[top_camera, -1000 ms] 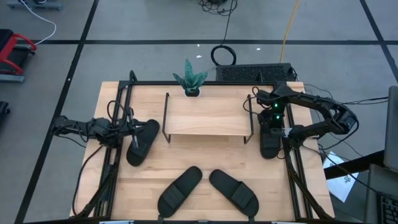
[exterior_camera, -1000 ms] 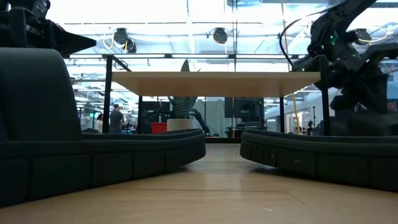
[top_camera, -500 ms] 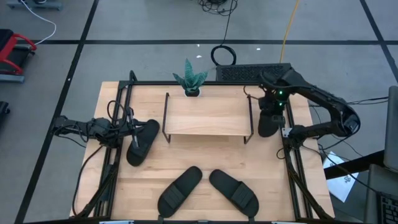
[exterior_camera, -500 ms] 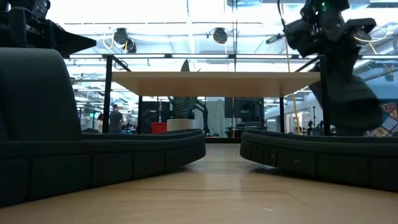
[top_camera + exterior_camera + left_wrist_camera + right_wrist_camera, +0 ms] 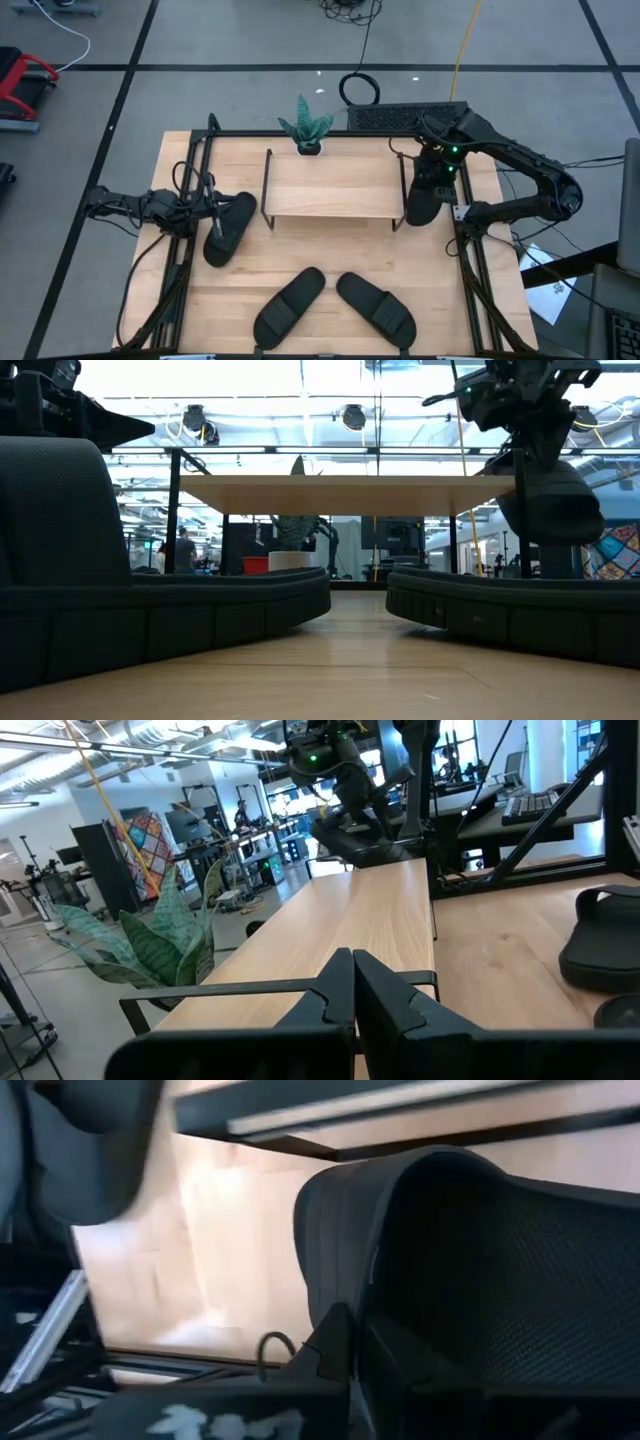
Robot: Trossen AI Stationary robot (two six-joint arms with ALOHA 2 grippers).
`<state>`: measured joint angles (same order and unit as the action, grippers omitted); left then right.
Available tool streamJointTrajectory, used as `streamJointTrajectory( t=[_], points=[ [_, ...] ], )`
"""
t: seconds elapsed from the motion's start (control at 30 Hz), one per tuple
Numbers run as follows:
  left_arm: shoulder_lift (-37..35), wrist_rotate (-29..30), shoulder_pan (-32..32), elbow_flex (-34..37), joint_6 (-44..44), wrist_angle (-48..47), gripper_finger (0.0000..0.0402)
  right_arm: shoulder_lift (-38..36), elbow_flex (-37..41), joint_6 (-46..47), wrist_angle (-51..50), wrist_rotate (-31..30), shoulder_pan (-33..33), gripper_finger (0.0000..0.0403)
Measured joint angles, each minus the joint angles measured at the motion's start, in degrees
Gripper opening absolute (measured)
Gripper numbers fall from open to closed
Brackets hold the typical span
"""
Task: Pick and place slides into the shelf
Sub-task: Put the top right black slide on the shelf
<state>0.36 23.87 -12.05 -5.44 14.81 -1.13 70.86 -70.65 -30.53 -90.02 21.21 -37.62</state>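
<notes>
Four matte black slides are in view. One slide (image 5: pixel 421 202) hangs from my right gripper (image 5: pixel 440 172), shut on it just off the right end of the shelf (image 5: pixel 330 186); the low view shows this slide (image 5: pixel 551 502) above the table. My left gripper (image 5: pixel 214 214) is shut above a second slide (image 5: pixel 230 230) left of the shelf; whether it touches that slide I cannot tell. The last two slides (image 5: pixel 288 304) (image 5: pixel 378 307) lie flat on their soles near the table's near edge. The shelf stands on thin black legs. My right gripper holds the slide by its wide strap (image 5: pixel 335 1240), at the strap's edge, pinched between the two fingers (image 5: pixel 335 1342). The fingers come from above, pointing down. The slide hangs tilted below them, lifted clear of the table, its sole (image 5: pixel 555 510) off the wood.
A small potted plant (image 5: pixel 306 130) stands behind the shelf at the far edge. Black frame rails (image 5: pixel 470 280) run along both table sides. A keyboard (image 5: pixel 408 117) lies beyond the far edge. Bare wood (image 5: pixel 330 250) lies between the shelf and the near slides.
My right gripper has risen from the table's right edge with the slide, gone toward the far edge, then moved left toward the shelf's right end. The slide has left the tabletop, tipped, and now hangs clear.
</notes>
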Motion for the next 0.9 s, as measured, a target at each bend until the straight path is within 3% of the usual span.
streamJointTrajectory(
  t=[0.53, 0.9],
  points=[
    [0.0, 0.0, 0.0, 0.0, -1.8, 0.1, 0.0001, -5.6, 0.0, 16.2, 0.0, 9.1, 14.5, 0.0],
    [0.0, 0.0, 0.0, 0.0, -2.5, -0.2, 0.0001, -11.2, 0.0, 29.8, 0.0, 9.1, 25.3, 0.0]
  ],
)
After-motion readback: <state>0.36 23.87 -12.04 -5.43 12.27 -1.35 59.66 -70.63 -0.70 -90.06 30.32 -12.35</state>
